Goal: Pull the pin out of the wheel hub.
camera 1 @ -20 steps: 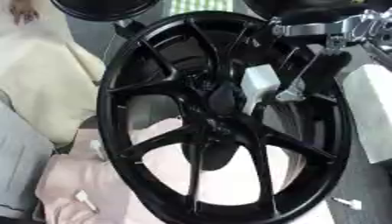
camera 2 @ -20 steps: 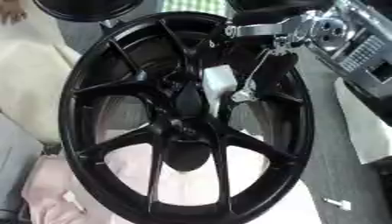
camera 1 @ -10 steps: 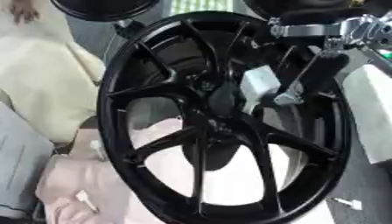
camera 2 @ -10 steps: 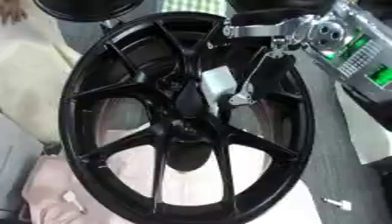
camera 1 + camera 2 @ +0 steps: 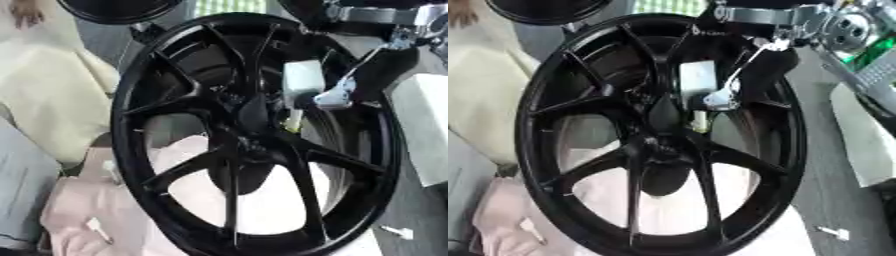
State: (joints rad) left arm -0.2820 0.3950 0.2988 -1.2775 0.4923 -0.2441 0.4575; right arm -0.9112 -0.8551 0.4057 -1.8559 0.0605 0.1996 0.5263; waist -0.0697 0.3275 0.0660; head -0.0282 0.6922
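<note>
Hub (image 5: 249, 127) of the black wheel (image 5: 140, 100) is at the centre of the left eye view; a pale, yellowish pin (image 5: 293, 120) is seen just beside it on the right, below the right hand (image 5: 306, 82). Whether the fingers are closed on the pin cannot be told. In the right eye view, the hand is seen higher than a second ago, directly over the pin, so extraction is judged begun.
</note>
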